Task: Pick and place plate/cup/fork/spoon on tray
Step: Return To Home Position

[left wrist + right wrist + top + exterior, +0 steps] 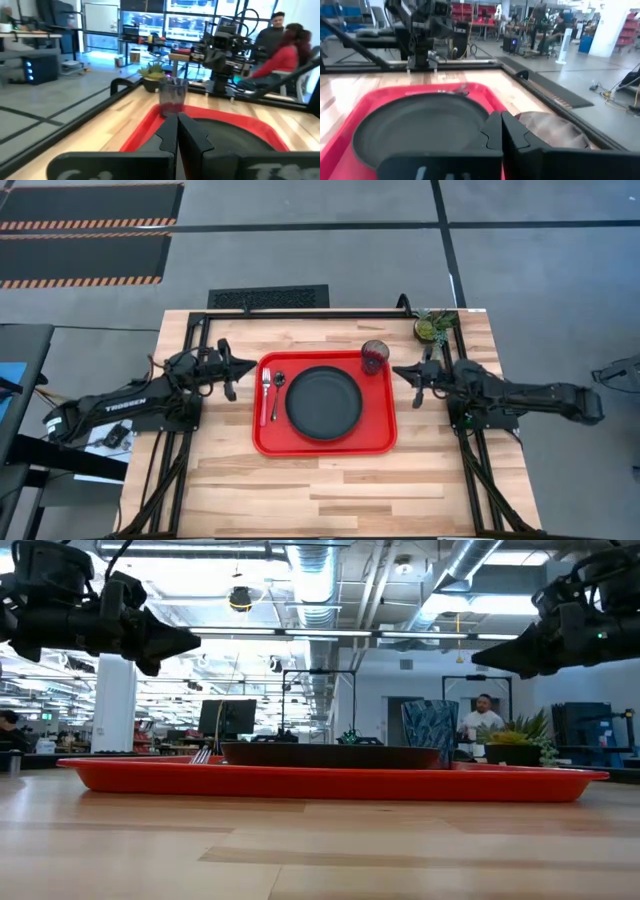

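The red tray (385,435) lies mid-table. On it rest the black plate (324,402), the dark-tinted cup (375,356) upright at its far right corner, and the silver fork (265,398) and dark spoon (278,385) side by side along its left side. My left gripper (251,367) is shut and empty, raised off the tray's left edge. My right gripper (398,370) is shut and empty, raised off the tray's right edge near the cup. The plate (420,127) and tray (145,132) show in the wrist views, the cup (173,97) in the left one.
A small green potted plant (435,326) stands at the table's far right corner. A black metal frame (200,330) runs along the table's sides and far edge. Bare wood lies near the front edge. People sit in the room beyond.
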Robot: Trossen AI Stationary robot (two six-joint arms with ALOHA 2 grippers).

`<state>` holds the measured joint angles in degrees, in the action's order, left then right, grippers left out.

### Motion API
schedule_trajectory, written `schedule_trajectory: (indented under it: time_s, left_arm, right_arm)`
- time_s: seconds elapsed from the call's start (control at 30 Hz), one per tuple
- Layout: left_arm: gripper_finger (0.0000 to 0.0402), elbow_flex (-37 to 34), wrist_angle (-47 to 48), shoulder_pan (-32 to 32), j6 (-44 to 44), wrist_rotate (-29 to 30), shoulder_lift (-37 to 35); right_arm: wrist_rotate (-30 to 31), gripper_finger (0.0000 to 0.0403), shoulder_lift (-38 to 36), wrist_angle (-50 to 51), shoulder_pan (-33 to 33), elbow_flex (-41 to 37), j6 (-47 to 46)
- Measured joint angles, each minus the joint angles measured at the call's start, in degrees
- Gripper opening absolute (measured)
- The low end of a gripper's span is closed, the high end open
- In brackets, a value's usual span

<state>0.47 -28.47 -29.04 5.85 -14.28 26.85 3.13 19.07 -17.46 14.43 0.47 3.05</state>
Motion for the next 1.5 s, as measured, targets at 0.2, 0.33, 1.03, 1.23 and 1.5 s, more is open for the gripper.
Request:
schedule_trajectory:
  time_s: [0.2,0.33,1.03,1.23,1.5]
  left_arm:
    - [0.0000,0.0,8.1,0.2,1.0,3.2,-8.6]
    - [0.0000,0.0,14.7,1.5,1.2,5.8,-15.6]
    - [0.0000,-0.1,24.5,12.8,0.5,1.9,-26.6]
    - [0.0000,-0.1,25.5,12.7,-0.9,7.4,-26.6]
    - [0.0000,-0.1,25.7,12.7,0.3,9.6,-26.6]
  right_arm:
    - [0.7,0.0006,-9.2,7.0,0.0,0.0,0.4]
    - [2.8,0.0006,-15.6,13.4,0.0,0.0,-0.5]
    - [2.9,0.0025,-17.9,15.5,-0.4,-0.1,-0.2]
    - [2.9,0.0039,-17.2,15.6,-0.4,-0.1,-0.2]
    - [2.9,0.0040,-17.1,15.5,-0.4,-0.1,0.0]
